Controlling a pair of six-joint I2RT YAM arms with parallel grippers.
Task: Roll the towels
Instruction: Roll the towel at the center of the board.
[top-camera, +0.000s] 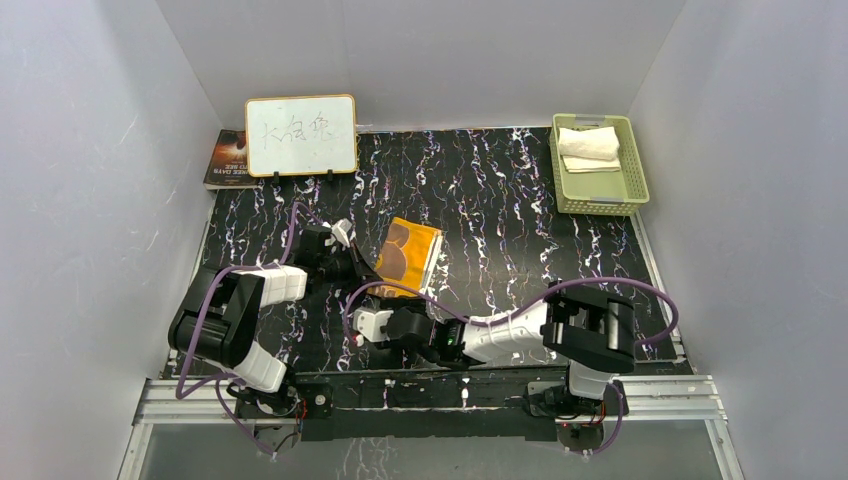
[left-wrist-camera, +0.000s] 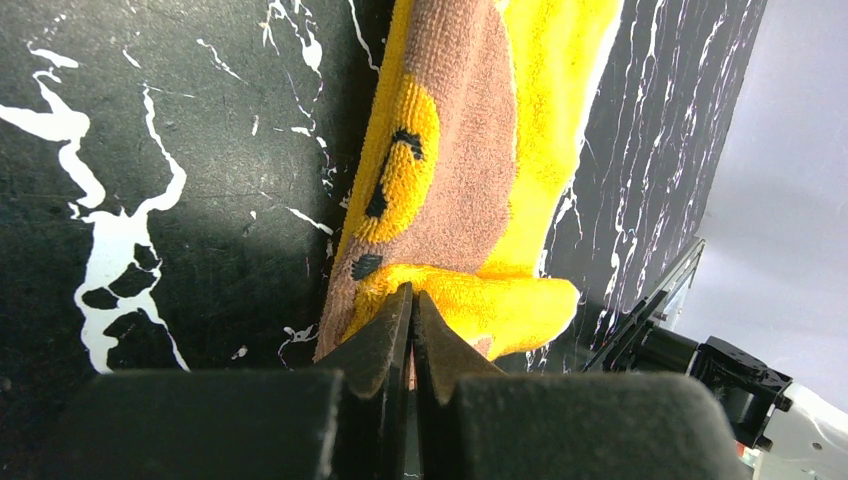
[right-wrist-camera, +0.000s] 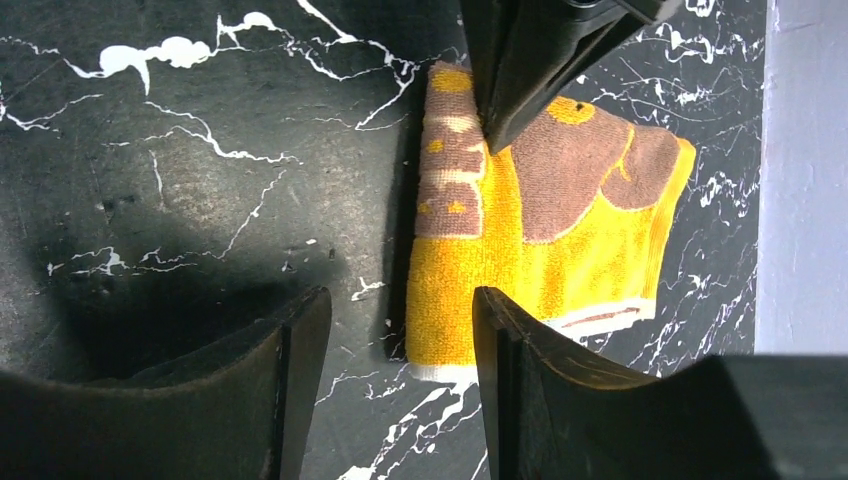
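counter (top-camera: 520, 250): black with white veining, inside a white-walled enclosure
right gripper (right-wrist-camera: 398, 300): nearest to the bases. Jaws apart, low over the counter. One corner of the towel shows between them, nothing gripped, and I cannot tell if they touch it.
left gripper (left-wrist-camera: 412, 295): jaws closed, tips pinching the curled-up edge of the same towel
orange-yellow towel (right-wrist-camera: 540, 270): mid-counter, mostly flat, brown pattern up, pale edging along one end. The edge at the left tips is lifted and folded over.
step: start of the roll on this towel, by my reading. One edge is picked up and no roll has formed yet.
next move: the right jaws need to shut on their corner in line with the left grip, then both turn the edge over together. An uneven hold would likely skew the roll.
whiteboard (top-camera: 300, 135): back left, upright, scribble on it, not a task item
book (top-camera: 228, 160): behind the whiteboard, partly hidden
basket (top-camera: 600, 203): back right corner, pale green plastic, well apart from both arms
basket contents: cream-white towel (top-camera: 590, 143), bundled. Cannot tell if it is folded or rolled, and the count is unclear.
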